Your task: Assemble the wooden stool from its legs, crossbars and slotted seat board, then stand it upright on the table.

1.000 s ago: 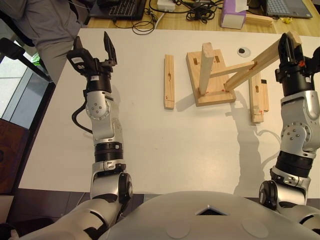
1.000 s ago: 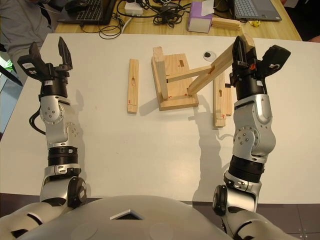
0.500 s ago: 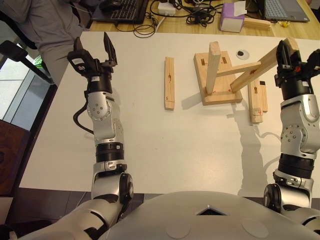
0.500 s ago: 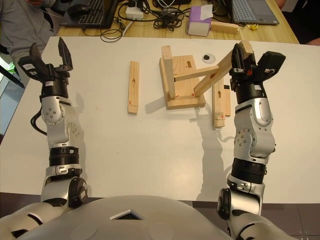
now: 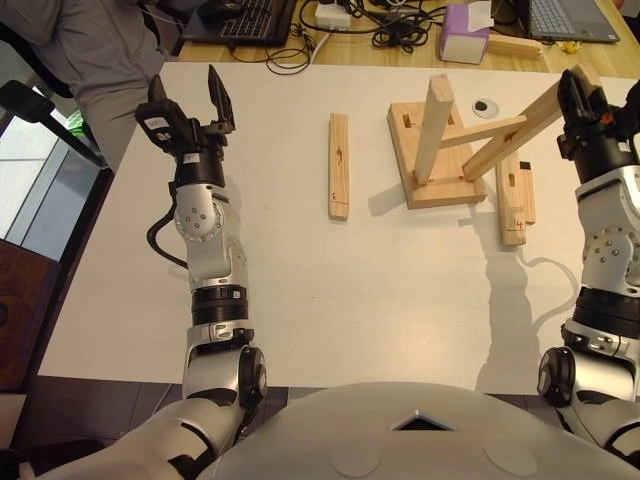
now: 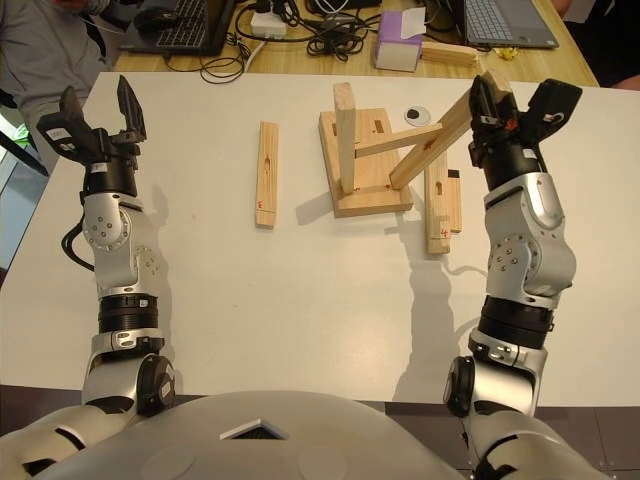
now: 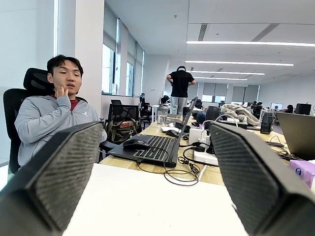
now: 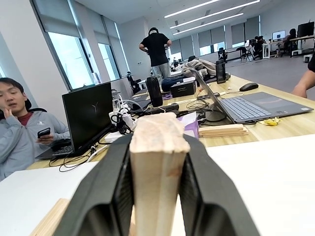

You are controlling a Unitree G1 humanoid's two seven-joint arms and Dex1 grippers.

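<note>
The slotted seat board [image 5: 442, 178] lies at the table's far middle with one leg [image 5: 433, 122] standing up out of it. A crossbar [image 5: 482, 132] joins that leg to a second, slanted leg [image 5: 518, 124]. My right gripper [image 5: 584, 98] is shut on the slanted leg's upper end [image 8: 156, 162], its fingers [image 8: 106, 196] on either side of it. A loose leg [image 5: 339, 178] lies flat left of the board. Two more wooden pieces [image 5: 516, 196] lie side by side under the slanted leg. My left gripper [image 5: 190, 96] is held open and empty above the table's far left, its pads [image 7: 64, 177] wide apart.
A small black round object [image 5: 486, 103] sits behind the board. Beyond the table's far edge are a purple box [image 5: 465, 18], a spare wood piece [image 5: 516, 45], laptops and cables. A cable's shadow [image 5: 545, 266] lies near my right arm.
My right gripper has pulled the slanted leg to the right, and the board's standing leg has come up straighter. The left arm has not moved.
</note>
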